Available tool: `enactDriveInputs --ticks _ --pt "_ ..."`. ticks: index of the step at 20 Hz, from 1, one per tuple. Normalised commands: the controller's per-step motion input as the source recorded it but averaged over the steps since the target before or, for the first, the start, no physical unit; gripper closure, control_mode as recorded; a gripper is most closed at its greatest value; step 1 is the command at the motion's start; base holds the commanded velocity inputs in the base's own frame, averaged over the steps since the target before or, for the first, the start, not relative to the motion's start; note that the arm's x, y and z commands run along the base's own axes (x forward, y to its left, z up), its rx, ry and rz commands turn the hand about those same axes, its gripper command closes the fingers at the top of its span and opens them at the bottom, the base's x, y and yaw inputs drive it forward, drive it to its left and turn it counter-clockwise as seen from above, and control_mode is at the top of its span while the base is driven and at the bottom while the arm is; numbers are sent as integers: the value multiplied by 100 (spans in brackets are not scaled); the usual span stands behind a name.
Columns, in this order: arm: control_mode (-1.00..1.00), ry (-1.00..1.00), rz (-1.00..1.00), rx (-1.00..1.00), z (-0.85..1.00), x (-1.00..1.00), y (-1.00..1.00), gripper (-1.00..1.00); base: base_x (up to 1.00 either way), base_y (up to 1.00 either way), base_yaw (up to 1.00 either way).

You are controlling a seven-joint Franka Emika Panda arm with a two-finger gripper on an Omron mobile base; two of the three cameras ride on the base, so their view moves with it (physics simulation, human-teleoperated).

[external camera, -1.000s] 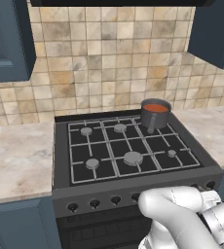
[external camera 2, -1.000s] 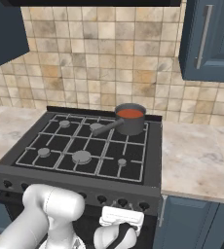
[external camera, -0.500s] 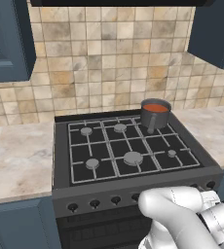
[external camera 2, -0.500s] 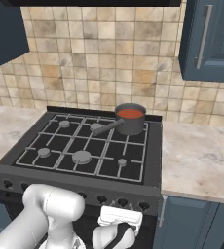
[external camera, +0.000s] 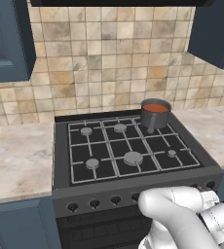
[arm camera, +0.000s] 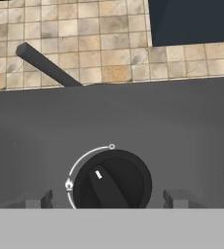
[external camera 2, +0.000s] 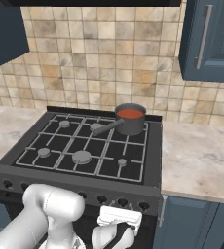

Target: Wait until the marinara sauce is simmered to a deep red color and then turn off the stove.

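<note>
— where's the sauce now?

— in the little pan at the back right of the stove, filling it to near the brim. from the left it reads orange-red; from the right a touch redder. i wouldn't call it deep red with any confidence.

— and the arm?

— folded low in front of the range. the gripper hangs just below the front panel, under the right end of the knob row, and the hand camera looks straight at one knob.

— is it holding that knob?

— no. the two finger tips sit low at either side of it, set wide, wider than the knob, with nothing between them. they look close to the panel, but i can't tell whether they touch it.

— which way is the knob turned?

— its white mark points up and a little left, short of the small ring at the top of the dial, toward the flame sign on the left. so i'd say that burner is on.

— then what step is this?

— the waiting, i'd judge, with the hand parked ready. whether this knob is the pan's burner i can't say for sure, though the pan handle shows above it.

— next?

— once the colour is right: ease forward, close on the knob's ridge, turn it to the ring.
</note>
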Motion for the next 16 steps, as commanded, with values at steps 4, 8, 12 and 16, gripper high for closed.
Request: enactDriveInputs --ticks 4,8,12,16 --pt "-100 0 0 0 0 0 0 100 0 0 0" --pt "-100 0 0 0 0 0 0 100 0 0 0" --pt "-100 0 0 0 0 0 0 100 0 0 0" --pt "-100 0 0 0 0 0 0 100 0 0 0"
